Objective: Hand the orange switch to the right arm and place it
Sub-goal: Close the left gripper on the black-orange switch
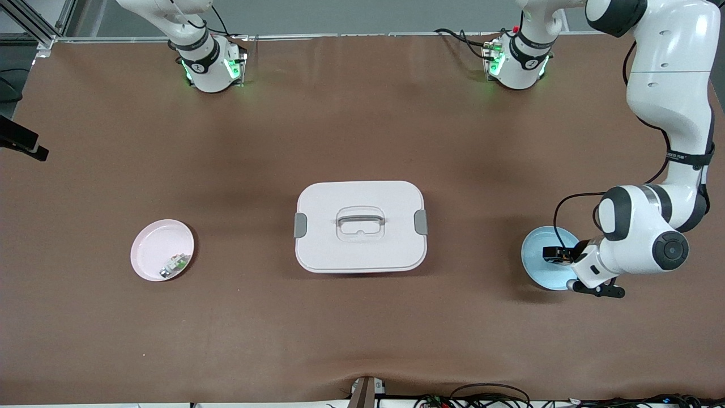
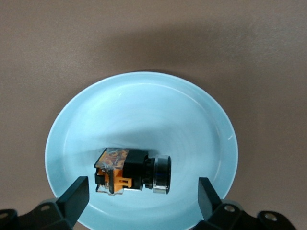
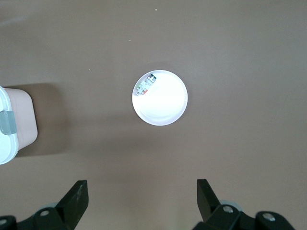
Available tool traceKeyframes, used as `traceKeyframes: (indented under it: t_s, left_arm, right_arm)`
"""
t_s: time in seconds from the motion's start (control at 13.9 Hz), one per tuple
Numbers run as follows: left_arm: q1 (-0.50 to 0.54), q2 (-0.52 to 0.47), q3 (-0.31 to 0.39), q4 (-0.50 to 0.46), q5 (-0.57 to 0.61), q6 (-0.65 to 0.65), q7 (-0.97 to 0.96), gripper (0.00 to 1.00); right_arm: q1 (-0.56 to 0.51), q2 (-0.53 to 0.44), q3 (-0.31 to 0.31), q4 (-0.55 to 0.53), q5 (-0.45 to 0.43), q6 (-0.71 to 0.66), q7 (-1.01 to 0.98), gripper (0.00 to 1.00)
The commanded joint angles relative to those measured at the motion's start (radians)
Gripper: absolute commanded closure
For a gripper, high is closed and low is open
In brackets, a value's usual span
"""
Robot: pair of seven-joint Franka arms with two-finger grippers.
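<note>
The orange switch [image 2: 132, 171], black and orange with a silver ring, lies on its side in a light blue plate [image 2: 144, 110] at the left arm's end of the table. My left gripper [image 2: 142, 188] is open just above it, one finger on either side of the switch, not touching it. In the front view the left gripper [image 1: 558, 254] sits over the blue plate [image 1: 537, 262] and partly hides the switch. My right gripper [image 3: 141, 189] is open and empty, high over bare table beside the pink plate [image 3: 165, 103]. It is partly in the front view.
The pink plate [image 1: 153, 249] at the right arm's end holds a small green-white-silver part [image 1: 174, 264]. A white lidded box [image 1: 360, 225] with a handle and grey clasps stands mid-table; its edge shows in the right wrist view [image 3: 9, 124].
</note>
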Motion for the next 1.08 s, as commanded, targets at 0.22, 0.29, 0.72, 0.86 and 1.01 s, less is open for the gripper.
traceKeyframes:
  t_s: [0.22, 0.29, 0.72, 0.86, 1.01]
  left_arm:
    - [0.019, 0.011, -0.011, -0.008, 0.024, 0.038, 0.019, 0.00]
    - [0.023, 0.014, -0.013, -0.016, 0.024, 0.062, 0.019, 0.00]
    - [0.027, 0.024, -0.013, -0.034, 0.024, 0.107, 0.019, 0.00]
    - [0.032, 0.026, -0.013, -0.036, 0.024, 0.111, 0.019, 0.00]
    - [0.032, 0.031, -0.014, -0.037, 0.024, 0.119, 0.019, 0.00]
  right_arm:
    - [-0.022, -0.002, 0.014, -0.002, 0.013, 0.007, 0.012, 0.00]
    - [-0.022, -0.002, 0.014, -0.002, 0.013, 0.005, 0.012, 0.00]
    - [-0.023, -0.002, 0.014, -0.002, 0.015, 0.007, 0.012, 0.00]
    - [-0.023, -0.002, 0.014, -0.002, 0.015, 0.005, 0.012, 0.00]
    - [-0.023, -0.004, 0.014, -0.002, 0.015, 0.005, 0.012, 0.00]
